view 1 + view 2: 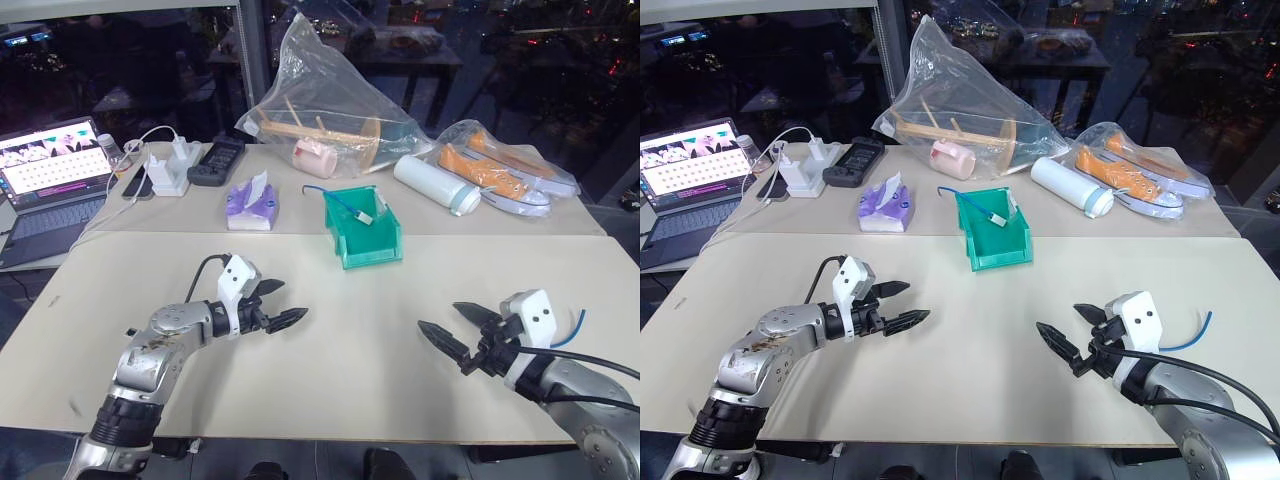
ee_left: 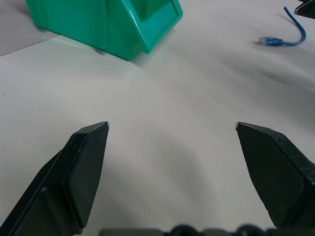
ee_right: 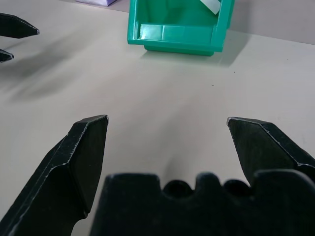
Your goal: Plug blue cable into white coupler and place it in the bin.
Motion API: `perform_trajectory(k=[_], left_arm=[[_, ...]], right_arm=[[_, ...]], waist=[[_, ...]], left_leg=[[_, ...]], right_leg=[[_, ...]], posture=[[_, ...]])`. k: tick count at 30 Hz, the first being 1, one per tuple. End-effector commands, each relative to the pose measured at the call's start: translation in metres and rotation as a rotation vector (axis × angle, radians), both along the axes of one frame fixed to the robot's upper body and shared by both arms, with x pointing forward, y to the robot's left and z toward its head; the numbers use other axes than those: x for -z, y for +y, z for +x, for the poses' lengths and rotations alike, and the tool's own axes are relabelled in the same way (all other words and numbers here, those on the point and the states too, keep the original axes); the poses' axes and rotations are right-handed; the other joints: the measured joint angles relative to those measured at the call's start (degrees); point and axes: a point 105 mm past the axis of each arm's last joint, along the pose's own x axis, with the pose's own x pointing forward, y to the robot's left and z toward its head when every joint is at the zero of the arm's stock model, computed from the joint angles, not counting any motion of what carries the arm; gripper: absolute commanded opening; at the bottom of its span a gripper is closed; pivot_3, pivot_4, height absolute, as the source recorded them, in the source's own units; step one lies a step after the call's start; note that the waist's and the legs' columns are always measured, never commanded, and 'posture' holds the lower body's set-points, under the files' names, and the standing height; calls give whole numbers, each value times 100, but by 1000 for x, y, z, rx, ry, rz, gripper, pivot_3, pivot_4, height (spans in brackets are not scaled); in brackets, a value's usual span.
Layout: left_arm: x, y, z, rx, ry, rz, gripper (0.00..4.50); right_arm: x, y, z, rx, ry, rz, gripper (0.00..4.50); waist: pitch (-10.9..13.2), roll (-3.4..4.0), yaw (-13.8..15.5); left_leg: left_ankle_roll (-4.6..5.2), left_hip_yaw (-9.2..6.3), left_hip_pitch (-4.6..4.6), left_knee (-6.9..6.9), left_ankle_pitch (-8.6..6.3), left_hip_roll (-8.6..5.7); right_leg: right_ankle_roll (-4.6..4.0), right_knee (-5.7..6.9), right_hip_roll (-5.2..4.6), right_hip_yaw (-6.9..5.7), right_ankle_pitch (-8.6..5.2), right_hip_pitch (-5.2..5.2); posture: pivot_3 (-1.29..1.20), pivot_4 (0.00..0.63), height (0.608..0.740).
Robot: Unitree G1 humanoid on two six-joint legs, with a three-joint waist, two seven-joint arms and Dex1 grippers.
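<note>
Both claws, left claw point(image 1: 285, 304) and right claw point(image 1: 452, 327), are held wide open above the desk point(image 1: 350, 360), gripping nothing. Blue cable point(image 1: 343, 203) and white coupler point(image 1: 365, 217) are seen inside the green bin point(image 1: 372, 251).

A bright green plastic storage bin point(image 1: 365, 243) stands on the pale cream tabletop point(image 1: 340, 370), with a thin bright-blue cable point(image 1: 335, 200) and a small white boxy coupler point(image 1: 364, 216) inside it. Another blue cord point(image 2: 285, 35) lies on the cream surface. A lilac-and-white tissue pack point(image 1: 250, 205), orange-and-white shoes in clear plastic bags point(image 1: 495, 170), and a white cylindrical bottle point(image 1: 435, 184) sit behind. Both grippers point(image 1: 285, 318) point(image 1: 455, 335) have black fingers and white housings.
</note>
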Motion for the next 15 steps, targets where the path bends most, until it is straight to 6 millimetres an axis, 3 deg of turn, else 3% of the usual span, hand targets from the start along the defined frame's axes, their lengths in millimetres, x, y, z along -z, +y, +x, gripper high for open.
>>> perform_trajectory(k=[1,3,6,11,15], left_arm=[[-28,-10,-6,104,-52,-35,4445],[-48,-26,-20,274,-74,-32,4445],[-50,-35,-37,408,-39,12,4445],[-49,-38,-50,485,-13,48,4445],[-49,-37,-49,476,-20,74,4445]], right_arm=[[-17,-7,3,0,-66,-56,4500],[-25,-31,11,38,-62,-176,4500],[-27,-60,16,80,-8,-241,4500],[-10,-83,17,78,94,-281,4500],[8,-84,21,27,155,-272,4500]], waist=[[0,0,1],[7,-2,-1],[8,-3,21],[7,-2,-37],[7,-2,-53]], left_leg=[[0,0,0,0,0,0],[0,0,-6,6,0,-1],[-2,0,-7,15,1,-3],[25,1,-1,2,-14,2],[25,1,-2,7,-14,1]], right_leg=[[0,0,0,0,0,0],[0,3,0,0,0,-4],[1,2,-1,0,1,5],[-5,3,4,0,-12,2],[-6,3,4,2,-11,1]], posture=[[0,150,740],[0,150,740],[0,150,740],[0,150,740],[0,150,740]])
